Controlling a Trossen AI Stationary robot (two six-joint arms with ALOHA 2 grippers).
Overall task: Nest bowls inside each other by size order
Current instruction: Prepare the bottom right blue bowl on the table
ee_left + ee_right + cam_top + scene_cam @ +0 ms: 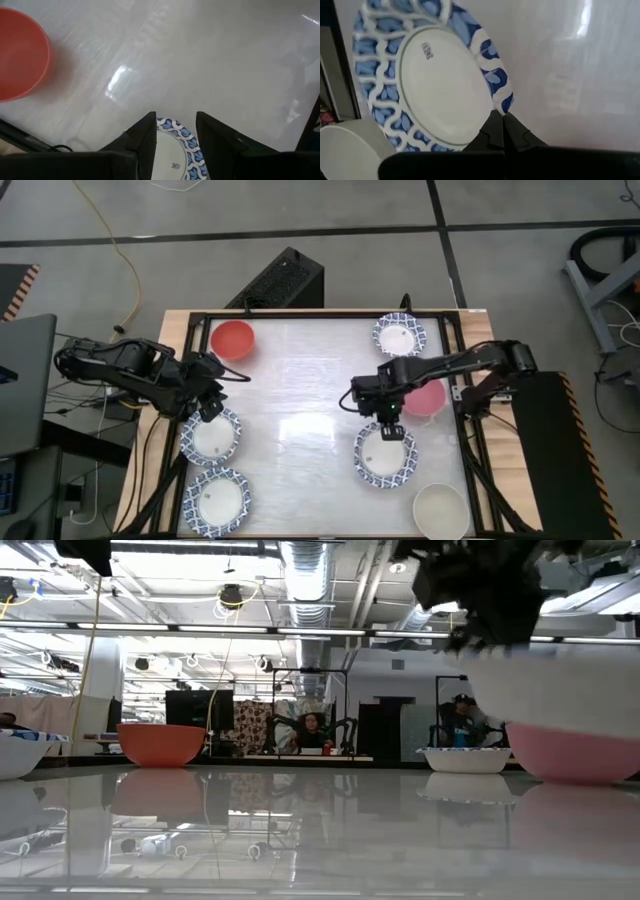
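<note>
My right gripper (pixel 392 430) is shut on a white bowl with a blue patterned rim (pixel 385 458), near the middle right of the table. In the low view this bowl (pixel 560 690) hangs above the pink bowl (pixel 575 755). My left gripper (pixel 207 410) is open over the far rim of another blue-rimmed bowl (pixel 211 438). In the left wrist view that rim (pixel 175 127) shows between its two fingers; whether they touch it, I cannot tell. A third blue-rimmed bowl (pixel 216 502) sits at the near left and another (pixel 400 336) at the far right. The red bowl (pixel 232 338) is at the far left, the pink bowl (pixel 426 398) at the right and the cream bowl (pixel 440 510) at the near right. My right gripper pinches the bowl's blue patterned rim (pixel 503 104) between its two shut fingers, at the bowl's far edge. The fingers come from above, pointing down. The bowl hangs tilted below them, lifted off the table, as the low view shows.
A dark frame (pixel 300 314) runs around the table top. The shiny middle of the table (pixel 300 390) lies between the two arms. Beyond the far edge stands a black box (pixel 285 280). People sit in the room behind the table (pixel 313 730).
</note>
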